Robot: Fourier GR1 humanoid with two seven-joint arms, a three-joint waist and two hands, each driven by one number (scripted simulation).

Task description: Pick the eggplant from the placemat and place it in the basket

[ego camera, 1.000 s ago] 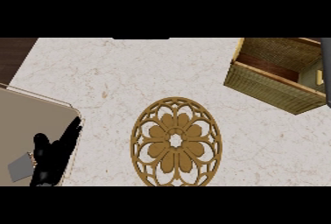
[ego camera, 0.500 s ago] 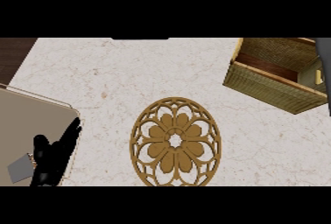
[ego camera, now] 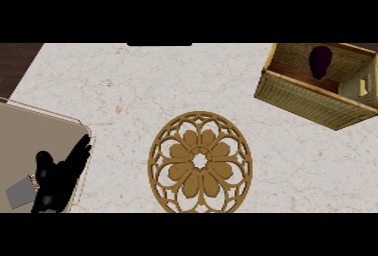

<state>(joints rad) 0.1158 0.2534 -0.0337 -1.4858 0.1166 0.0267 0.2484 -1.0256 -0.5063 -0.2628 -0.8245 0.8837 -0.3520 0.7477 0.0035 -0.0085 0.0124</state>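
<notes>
The dark purple eggplant shows inside the woven basket at the top right, standing lengthwise against the basket's floor with no hand on it. The round golden openwork placemat lies at the middle of the counter with nothing on it. My left hand rests at the lower left with its fingers straight and pointing up, holding nothing. My right hand does not show in the view.
A beige tray-like surface with a raised rim lies under my left hand at the left edge. A dark wooden strip borders the marble counter at the top left.
A grey forearm that showed at the right edge over the basket half a second ago has left the view. The eggplant now shows uncovered in the basket. The left hand has not moved.
</notes>
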